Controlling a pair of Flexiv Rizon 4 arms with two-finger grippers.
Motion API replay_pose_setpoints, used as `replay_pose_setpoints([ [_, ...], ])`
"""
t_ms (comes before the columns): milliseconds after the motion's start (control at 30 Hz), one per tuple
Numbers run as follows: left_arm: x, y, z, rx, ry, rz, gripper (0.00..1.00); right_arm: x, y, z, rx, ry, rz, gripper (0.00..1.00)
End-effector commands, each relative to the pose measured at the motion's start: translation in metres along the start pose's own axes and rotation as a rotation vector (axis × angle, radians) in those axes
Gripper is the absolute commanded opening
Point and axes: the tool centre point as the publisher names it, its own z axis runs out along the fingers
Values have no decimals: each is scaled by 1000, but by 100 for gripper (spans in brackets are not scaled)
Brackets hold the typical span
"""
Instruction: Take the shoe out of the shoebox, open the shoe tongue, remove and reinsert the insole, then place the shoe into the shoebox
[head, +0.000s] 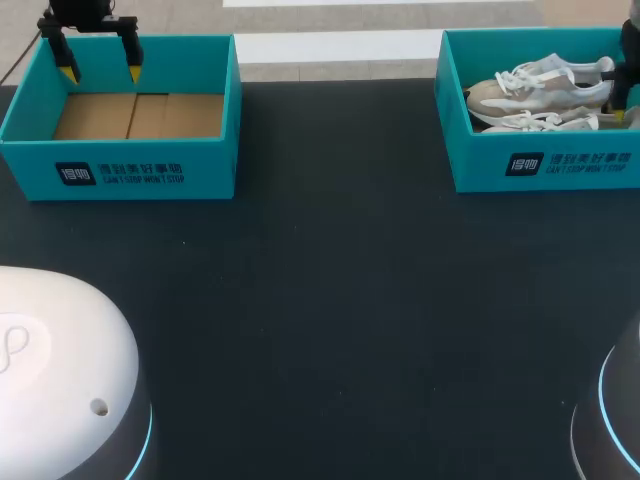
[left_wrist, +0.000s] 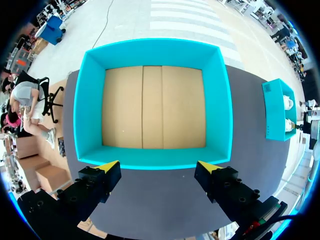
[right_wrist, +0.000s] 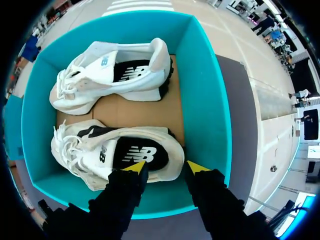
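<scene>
My left box and right box are blue-green with brown floors. The shoes are white, black inside. My fingertips are yellow.

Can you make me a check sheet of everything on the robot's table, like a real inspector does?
Surface: dark table, flat.
Job's things: left shoebox holds no shoe, only its cardboard floor; right shoebox holds two white shoes, far shoe and near shoe, side by side.
Clutter: nothing seen.
Grippers: left gripper open, above the left shoebox's edge; right gripper open, over the near shoe's heel.
Cables: nothing seen on the table.
Surroundings: nothing seen reaching over the table.
</scene>
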Motion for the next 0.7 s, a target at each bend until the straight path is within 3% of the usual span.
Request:
replay_pose_setpoints([
  [33, 0, 0, 0, -1, -1, 0, 100, -3, 5, 11, 3, -11, 17, 45],
  [700, 0, 0, 0, -1, -1, 0, 100, -9, 5, 54, -4, -25, 33, 49],
])
